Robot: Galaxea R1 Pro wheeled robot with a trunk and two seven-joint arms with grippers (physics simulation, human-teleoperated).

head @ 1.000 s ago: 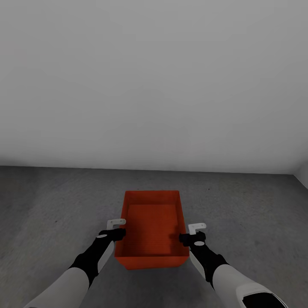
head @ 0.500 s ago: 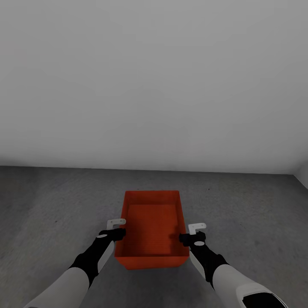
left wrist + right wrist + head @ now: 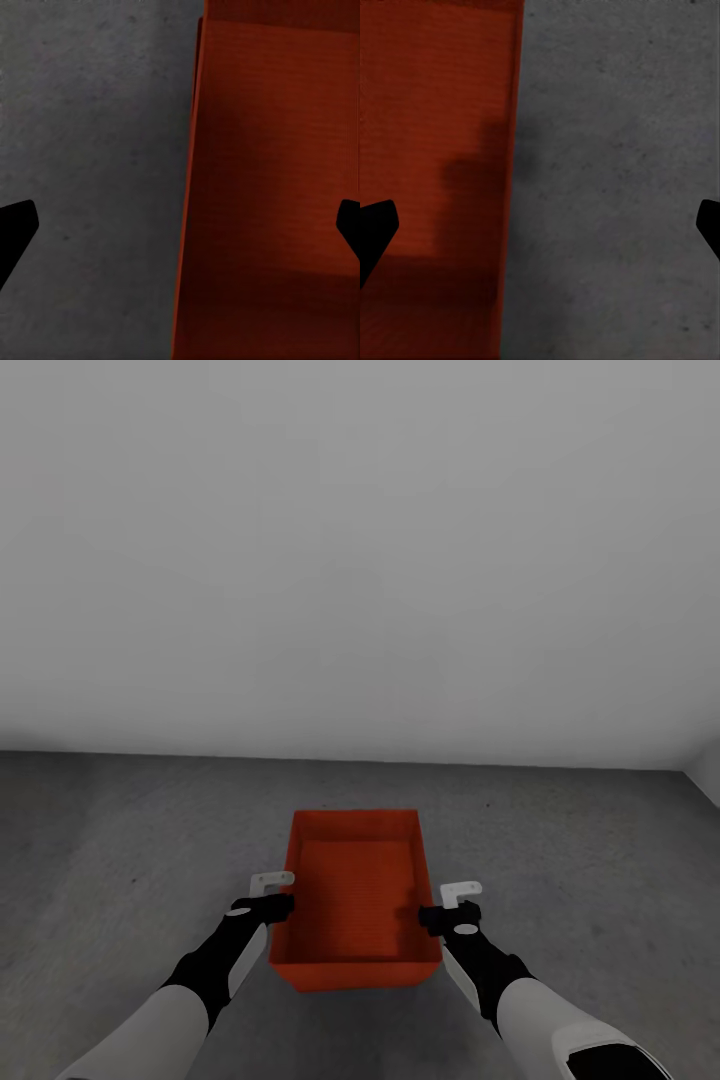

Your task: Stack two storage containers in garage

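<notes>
- A red-orange storage container [image 3: 355,895], open-topped and rectangular with straight walls, sits on the dark grey concrete floor [image 3: 120,840] of the garage, short of the plain white-grey wall [image 3: 360,550] that rises behind it.
- Its long axis runs away from the robot; the inside is bare, with a faintly ribbed bottom.
- Whether it stands directly on the concrete or on a second bin beneath it cannot be told from the head view.
- The left gripper [image 3: 272,895] is at the container's left long wall, near its nearer end. In the left wrist view the two dark fingertips [image 3: 15,232] stand wide apart, one over the concrete and one over the container's interior [image 3: 277,172], straddling the wall's rim without touching it.
- The right gripper [image 3: 452,903] is at the right long wall, mirroring the other. In the right wrist view its fingertips [image 3: 375,229] are likewise spread wide, one over the red-orange interior [image 3: 435,112] and one over the grey floor [image 3: 622,187], with the rim between them and no contact showing.
- Neither gripper has hold of anything.
- Both arms [image 3: 215,960] reach forward from the bottom of the head view, black at the wrist and white at the forearm.
- At the far right, the floor meets a second wall at a corner [image 3: 700,770].
</notes>
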